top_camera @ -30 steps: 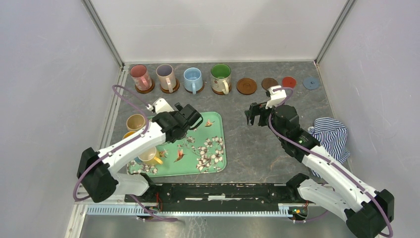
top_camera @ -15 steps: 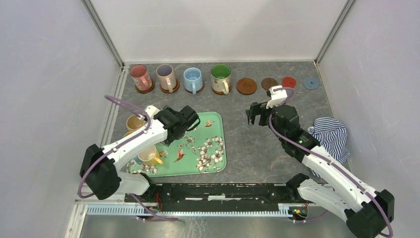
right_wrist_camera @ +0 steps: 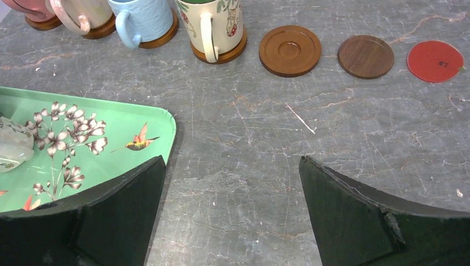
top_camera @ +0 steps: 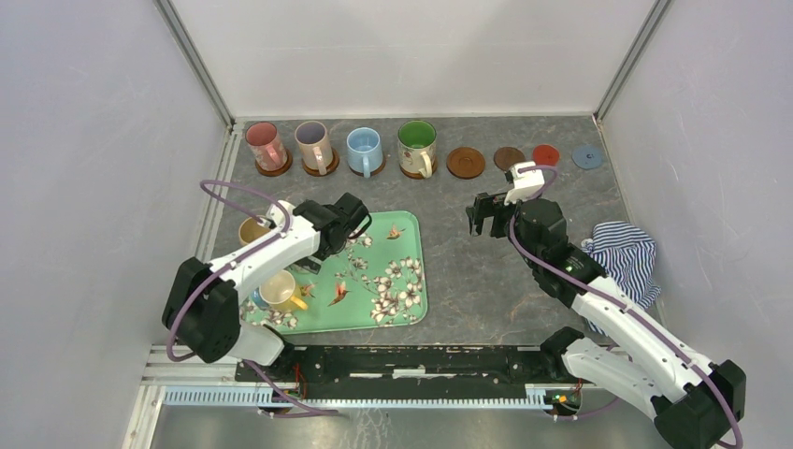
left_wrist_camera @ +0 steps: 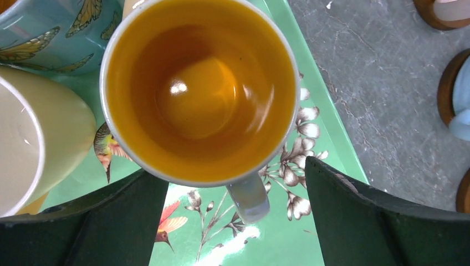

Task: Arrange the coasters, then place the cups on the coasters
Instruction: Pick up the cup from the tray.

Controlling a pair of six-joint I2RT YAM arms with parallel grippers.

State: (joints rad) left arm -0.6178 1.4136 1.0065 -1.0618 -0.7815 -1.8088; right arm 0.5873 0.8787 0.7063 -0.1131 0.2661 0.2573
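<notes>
- Grey stone table is holding the same row of cups at the back, with two wooden coasters lying bare beside them.
- I'm swinging the left gripper leftward over the green tray. Its spread jaws are now flanking the orange-lined cup standing there, likely the next pick.
- Right gripper is hanging spread and empty.

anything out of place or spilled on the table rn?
Only the blue-striped cloth, bunched on the right beside the right arm, looks foreign to the setup. The back-row mugs stand upright on their coasters; no spill or damage shows.
</notes>
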